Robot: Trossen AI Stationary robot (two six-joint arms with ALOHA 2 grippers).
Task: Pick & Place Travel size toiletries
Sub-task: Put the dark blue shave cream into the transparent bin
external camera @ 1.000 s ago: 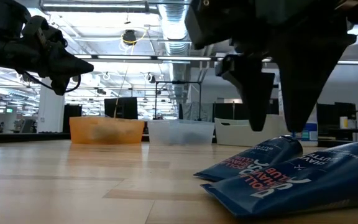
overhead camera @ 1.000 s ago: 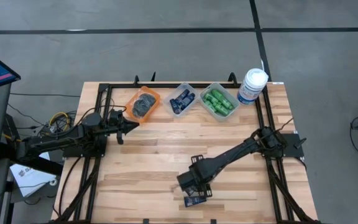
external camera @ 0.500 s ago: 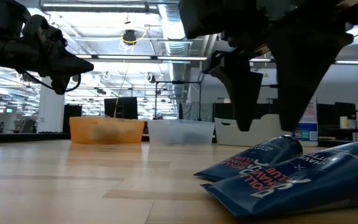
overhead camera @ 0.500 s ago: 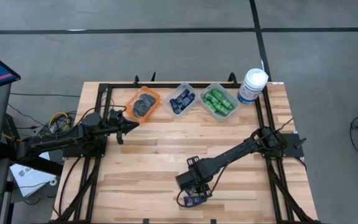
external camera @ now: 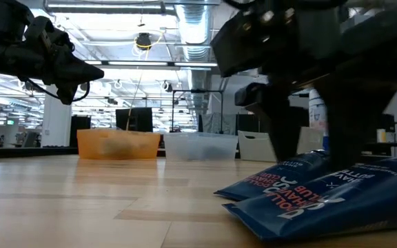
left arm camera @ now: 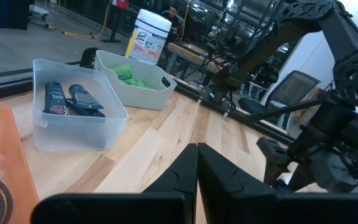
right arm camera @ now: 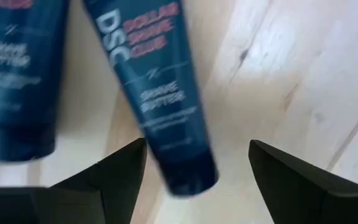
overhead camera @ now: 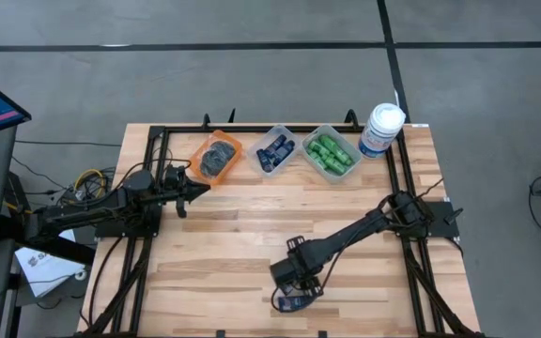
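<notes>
Here, at the table's near edge, about 6 o'clock in the high view, the right gripper (overhead camera: 289, 286) stands directly over two dark navy tubes (overhead camera: 294, 303) that lie side by side on the bare wood. Its jaws are spread wide and hold nothing: in the right wrist view one navy tube (right arm camera: 154, 93) runs between the two fingers (right arm camera: 122, 171), its cap end nearest them, while the second tube (right arm camera: 17, 74) lies just beside it, outside the gap. In the low view the same fingers (external camera: 288, 131) reach down to the tubes (external camera: 302, 189); whether they touch the plastic cannot be told.

The step in hand reads as the approach to a pick. The next move calls for the fingers to settle around the one tube alone and then close across its flat body, without catching its neighbour, which lies close enough to be dragged along.

Farther off, toward 9 o'clock, the left gripper (overhead camera: 193, 189) waits with its jaws shut and empty, just short of the orange bin (overhead camera: 218, 156).

At the far edge, around 12 o'clock, three bins stand in a row: the orange bin with dark grey tins, a clear bin (overhead camera: 277, 151) with more navy tubes, and a pale grey bin (overhead camera: 332, 153) with green mini bottles. The clear bin of navy tubes is the likely destination. A white jar (overhead camera: 381, 129) stands toward 1 o'clock.
</notes>
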